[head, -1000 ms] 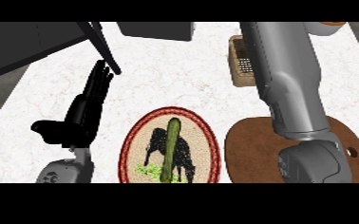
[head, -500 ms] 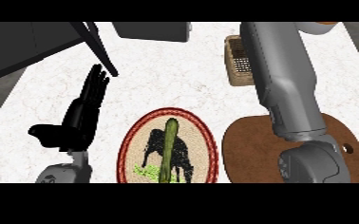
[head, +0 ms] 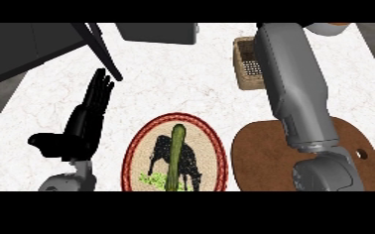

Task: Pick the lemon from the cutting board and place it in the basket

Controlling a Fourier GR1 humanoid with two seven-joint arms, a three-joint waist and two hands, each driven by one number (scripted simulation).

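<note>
The robot's black left hand rests open at the left of the white marbled counter, fingers straight and pointing up the view, thumb out to the left. Just beside it to the right lies a round plate with a red rim and a dark animal picture, and a long green vegetable lies along it. Right of the plate sits the brown round wooden cutting board, partly covered by the grey right forearm, which stretches up across it towards the view's top. The small woven brown basket stands beyond the board, its right side hidden behind that arm. The right hand is out of view. The lemon cannot be seen, neither on the board's visible part nor in the basket's.
</note>
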